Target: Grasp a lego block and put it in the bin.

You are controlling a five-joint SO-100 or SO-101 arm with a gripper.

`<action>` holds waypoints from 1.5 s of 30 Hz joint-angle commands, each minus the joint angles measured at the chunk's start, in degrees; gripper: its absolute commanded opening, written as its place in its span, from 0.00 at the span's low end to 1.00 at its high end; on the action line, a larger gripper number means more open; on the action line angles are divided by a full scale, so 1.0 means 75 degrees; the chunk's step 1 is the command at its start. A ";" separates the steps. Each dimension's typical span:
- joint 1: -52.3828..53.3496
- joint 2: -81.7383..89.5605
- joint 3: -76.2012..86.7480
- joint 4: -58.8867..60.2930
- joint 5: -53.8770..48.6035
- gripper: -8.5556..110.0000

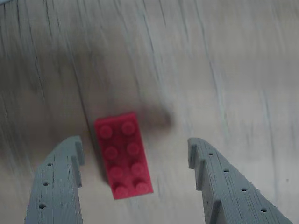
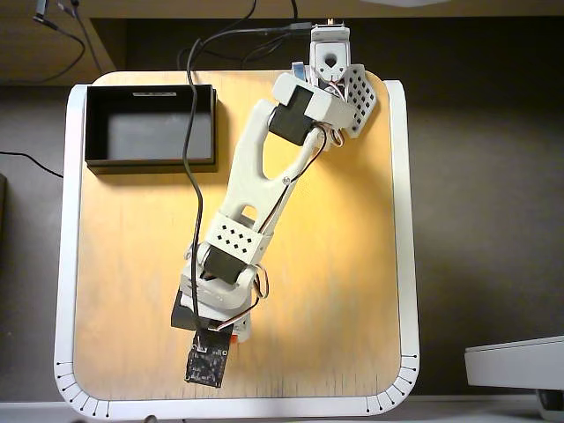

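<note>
In the wrist view, the tool [image 1: 135, 156] is seen part open, its two grey fingers [image 1: 58, 186] rising from the lower edge on either side of the block [image 1: 122, 155]. The red block lies flat on the pale wood-grain counter [image 1: 224, 70], studs up, its long side running up and down the picture with a slight tilt. It sits between the fingers, nearer the left one, and neither finger is seen touching it. A dark shadow is cast beside its upper right corner. In the overhead view, the white arm [image 2: 264, 194] is stretched from its base at the top edge toward the lower left of the counter [image 2: 335, 308]. The tool and the block are hidden beneath the wrist and its camera board [image 2: 207, 366]. The black bin [image 2: 97, 163] stands at the upper left corner of the counter, well apart from the wrist.
</note>
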 commanded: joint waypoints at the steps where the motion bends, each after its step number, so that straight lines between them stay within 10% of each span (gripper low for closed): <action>1: -0.0234 0.0211 -0.1090 0.0211 -0.0129 0.26; 28: -0.0188 -0.0117 -0.1090 0.0387 -0.0164 0.25; 45: 0.0023 -0.0199 -0.1078 0.0387 0.0035 0.08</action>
